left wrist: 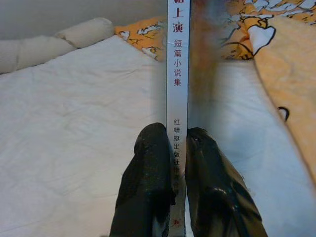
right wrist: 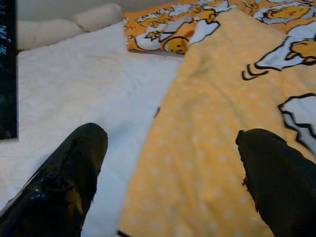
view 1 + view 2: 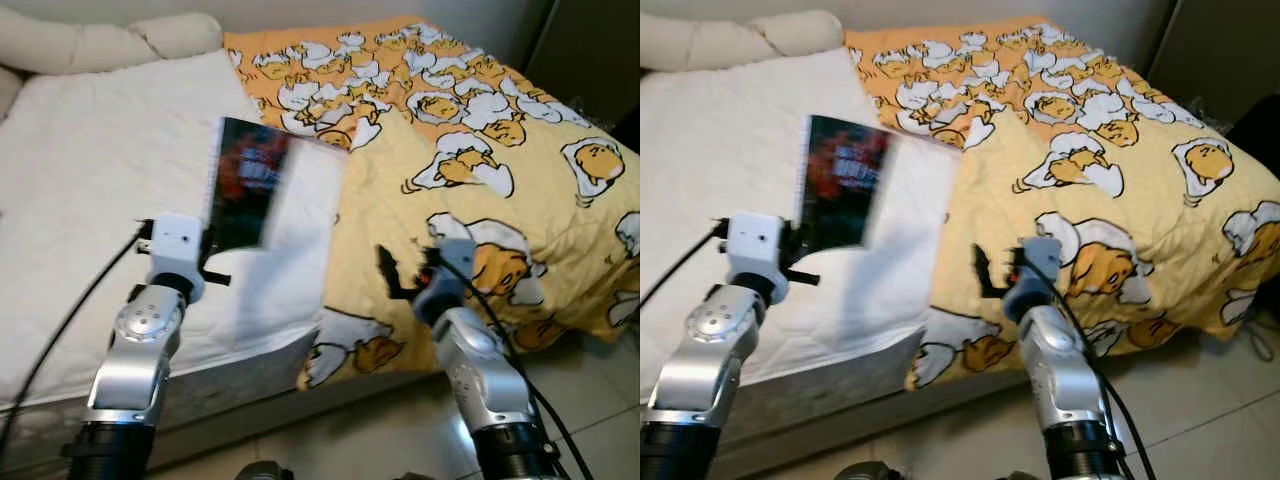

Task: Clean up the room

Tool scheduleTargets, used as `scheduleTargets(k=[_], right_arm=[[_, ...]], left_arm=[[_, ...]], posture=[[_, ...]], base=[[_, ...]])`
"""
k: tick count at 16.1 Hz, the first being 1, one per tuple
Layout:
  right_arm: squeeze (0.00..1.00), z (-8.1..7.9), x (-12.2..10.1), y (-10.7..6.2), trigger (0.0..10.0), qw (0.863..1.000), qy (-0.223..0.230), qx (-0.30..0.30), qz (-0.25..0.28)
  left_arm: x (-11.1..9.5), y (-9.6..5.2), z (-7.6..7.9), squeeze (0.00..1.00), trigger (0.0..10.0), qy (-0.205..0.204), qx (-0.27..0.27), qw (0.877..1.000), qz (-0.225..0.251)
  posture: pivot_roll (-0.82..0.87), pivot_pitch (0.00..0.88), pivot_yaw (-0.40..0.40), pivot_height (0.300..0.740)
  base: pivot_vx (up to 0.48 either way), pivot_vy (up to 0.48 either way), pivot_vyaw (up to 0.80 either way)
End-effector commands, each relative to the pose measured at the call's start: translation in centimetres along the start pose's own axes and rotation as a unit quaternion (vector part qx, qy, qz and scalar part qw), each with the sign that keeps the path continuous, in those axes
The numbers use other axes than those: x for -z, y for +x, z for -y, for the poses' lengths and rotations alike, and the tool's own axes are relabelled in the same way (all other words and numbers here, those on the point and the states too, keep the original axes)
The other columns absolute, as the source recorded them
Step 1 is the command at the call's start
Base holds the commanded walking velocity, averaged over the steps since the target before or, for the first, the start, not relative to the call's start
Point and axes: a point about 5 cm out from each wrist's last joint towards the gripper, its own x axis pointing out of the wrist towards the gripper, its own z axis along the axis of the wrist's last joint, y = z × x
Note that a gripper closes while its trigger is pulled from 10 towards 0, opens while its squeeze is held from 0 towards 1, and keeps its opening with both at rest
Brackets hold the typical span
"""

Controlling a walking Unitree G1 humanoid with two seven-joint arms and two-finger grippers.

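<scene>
Above the white mattress (image 3: pixel 90 180), at eleven o'clock from the spread, empty right gripper (image 3: pixel 405 272), the book (image 3: pixel 247 185) is pinched upright at its lower spine by the left gripper (image 1: pixel 178 163), long axis pointing away.

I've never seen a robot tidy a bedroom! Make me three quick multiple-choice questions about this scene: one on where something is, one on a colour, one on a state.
1. Where is the book?
A. lying on the pillow
B. held above the white sheet
C. on the floor

2. The patterned blanket is mainly:
A. yellow-orange
B. blue
C. green

3. The right claw is:
A. shut on the blanket
B. holding a book
C. open

Answers: B, the left claw pinches the book upright over the sheet; A, its cartoon-printed cloth is yellow-orange; C, its fingers stand wide apart with nothing between.
</scene>
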Motion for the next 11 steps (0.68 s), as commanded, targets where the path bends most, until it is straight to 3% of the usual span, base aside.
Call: scheduleTargets(k=[1, 11], right_arm=[[0.00, 1.05, -0.12, -0.25, 10.0, 1.000, -0.005, 0.017, -0.001], [0.00, 0.93, -0.45, 0.32, 10.0, 1.000, -0.019, 0.006, 0.002]], left_arm=[[-1.06, 0.13, 0.35, 0.00, 10.0, 0.003, 0.002, 1.000, 0.027], [-0.96, 0.09, 0.49, 0.00, 10.0, 0.003, -0.002, 1.000, 0.030]], posture=[[0.07, 0.000, 0.051, 0.740], [0.07, 0.000, 0.034, 0.740]], base=[[0.000, 0.409, 0.00], [0.000, 0.408, 0.00]])
